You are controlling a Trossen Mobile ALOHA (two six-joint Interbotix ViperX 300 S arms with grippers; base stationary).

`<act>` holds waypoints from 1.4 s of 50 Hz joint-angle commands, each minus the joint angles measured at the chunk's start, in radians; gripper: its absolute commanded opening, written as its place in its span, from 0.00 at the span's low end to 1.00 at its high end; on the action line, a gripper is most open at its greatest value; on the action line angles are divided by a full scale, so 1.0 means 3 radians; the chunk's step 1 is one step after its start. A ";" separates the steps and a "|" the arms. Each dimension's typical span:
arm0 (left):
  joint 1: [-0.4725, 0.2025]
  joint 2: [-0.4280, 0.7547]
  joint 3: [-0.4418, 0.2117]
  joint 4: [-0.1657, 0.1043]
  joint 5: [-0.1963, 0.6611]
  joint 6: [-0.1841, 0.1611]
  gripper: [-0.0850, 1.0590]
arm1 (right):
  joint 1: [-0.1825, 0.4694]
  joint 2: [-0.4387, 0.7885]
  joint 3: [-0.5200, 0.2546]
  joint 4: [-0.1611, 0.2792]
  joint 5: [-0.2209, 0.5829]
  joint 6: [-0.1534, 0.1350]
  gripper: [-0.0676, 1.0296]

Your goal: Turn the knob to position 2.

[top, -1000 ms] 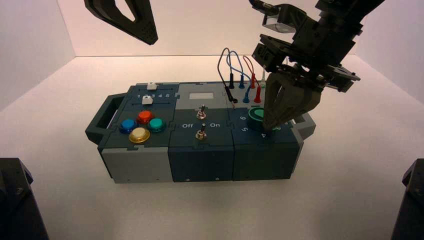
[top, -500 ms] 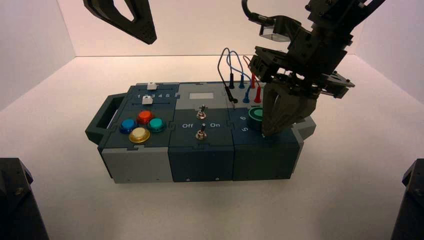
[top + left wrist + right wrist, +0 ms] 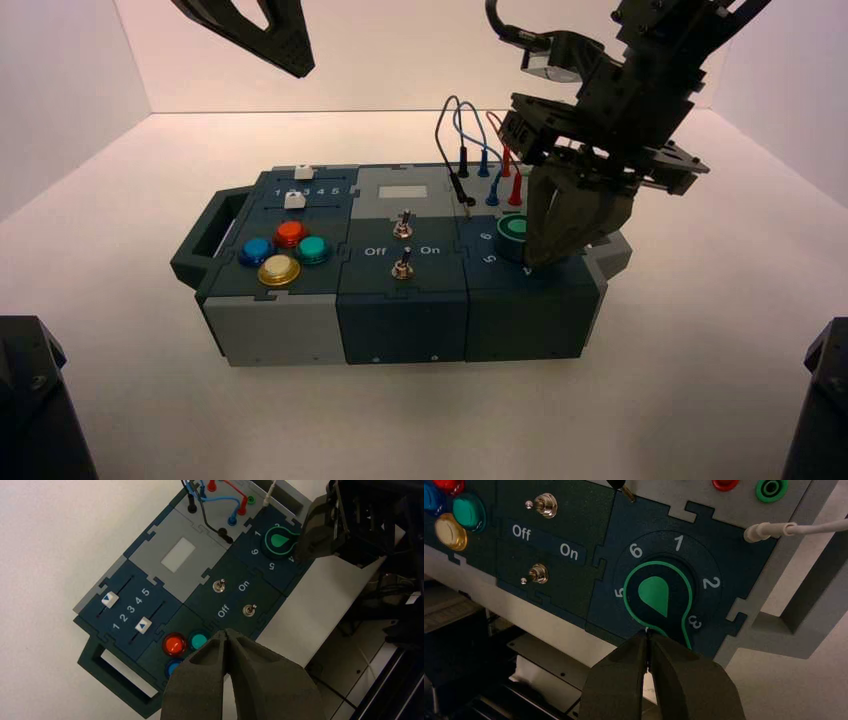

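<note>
Your right gripper (image 3: 647, 641): matte black fingers pinched together, empty, tips just beside the knob (image 3: 658, 598), round with a glossy green teardrop.

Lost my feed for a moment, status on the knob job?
Right gripper shut, tips at the knob's rim by its pointer. Pointer sits between 3 and 4, short of position 2. Left gripper shut, parked high. Nothing in the way.
</note>
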 commanded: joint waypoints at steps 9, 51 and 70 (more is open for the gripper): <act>-0.0005 -0.0015 -0.0107 0.0010 0.0015 0.0041 0.05 | -0.0102 -0.0179 0.0031 -0.0051 0.0061 0.0020 0.04; -0.0005 -0.0015 -0.0164 0.0061 0.0020 0.0056 0.05 | -0.0419 -0.0271 0.0026 -0.0312 0.0179 0.0041 0.04; -0.0005 0.0026 -0.0199 0.0082 0.0026 0.0077 0.05 | -0.0481 -0.0271 -0.0005 -0.0348 0.0174 0.0041 0.04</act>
